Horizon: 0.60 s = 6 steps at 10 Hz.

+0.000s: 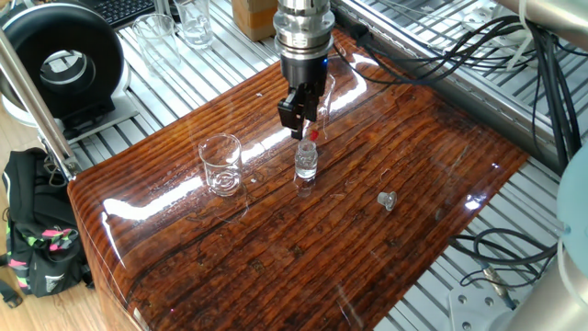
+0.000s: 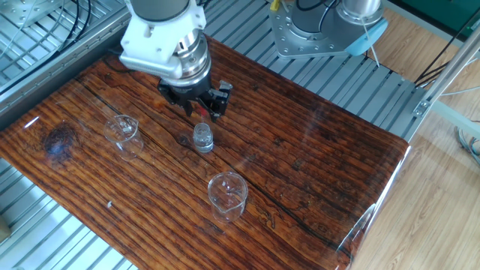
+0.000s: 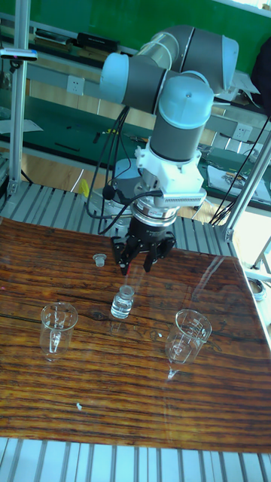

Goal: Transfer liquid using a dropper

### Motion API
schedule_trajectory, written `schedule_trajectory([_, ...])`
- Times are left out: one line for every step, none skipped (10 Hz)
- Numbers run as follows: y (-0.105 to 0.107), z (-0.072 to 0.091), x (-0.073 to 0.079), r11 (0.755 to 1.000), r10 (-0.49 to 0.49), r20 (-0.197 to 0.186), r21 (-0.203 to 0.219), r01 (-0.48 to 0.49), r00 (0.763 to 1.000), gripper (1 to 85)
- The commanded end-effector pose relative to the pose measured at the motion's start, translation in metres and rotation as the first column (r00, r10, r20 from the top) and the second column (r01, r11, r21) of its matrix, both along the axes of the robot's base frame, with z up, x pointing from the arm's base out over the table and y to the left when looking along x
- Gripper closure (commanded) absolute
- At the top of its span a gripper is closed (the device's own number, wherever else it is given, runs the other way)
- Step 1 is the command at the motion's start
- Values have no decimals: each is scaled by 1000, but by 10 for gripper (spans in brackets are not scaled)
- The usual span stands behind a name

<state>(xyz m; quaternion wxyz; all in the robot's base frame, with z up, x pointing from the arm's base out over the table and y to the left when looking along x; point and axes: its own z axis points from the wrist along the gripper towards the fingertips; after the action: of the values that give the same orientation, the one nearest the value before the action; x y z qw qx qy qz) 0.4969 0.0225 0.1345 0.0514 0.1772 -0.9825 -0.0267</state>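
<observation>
A small clear vial [image 1: 306, 163] stands on the wooden table [image 1: 367, 257]. Directly above it hangs my gripper [image 1: 301, 125], shut on the dropper [image 1: 311, 137]. The dropper's red bulb shows just under the fingertips, and its thin clear tube points down at the vial's mouth. From the other side the gripper [image 2: 199, 109] holds the red bulb of the dropper [image 2: 199, 114] over the vial [image 2: 202, 137]. The tall view has the gripper [image 3: 138, 263] a little above the vial [image 3: 123, 301]. I can make out the liquid through the glass.
A glass beaker [image 1: 220, 164] stands left of the vial, and a second beaker [image 1: 325, 92] is behind the gripper. A small clear cap [image 1: 387, 199] lies to the right. Cables [image 1: 459, 55] and metal slats border the table's far side.
</observation>
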Motion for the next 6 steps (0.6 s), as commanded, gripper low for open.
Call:
schedule_trajectory([-6, 0, -10, 1000, -4, 15, -1, 4, 1000, 347])
schedule_trajectory([-10, -4, -9, 1000, -4, 31, -13, 5, 1000, 350])
schedule_trajectory([-11, -4, -8, 1000, -9, 35, -16, 9, 999, 360])
schedule_trajectory([-11, -4, -8, 1000, -17, 37, -15, 17, 999, 377])
schedule_trajectory([-11, -3, -8, 999, -27, 40, -18, 28, 999, 427])
schedule_trajectory([-10, -3, -8, 999, -38, 39, -17, 39, 999, 447])
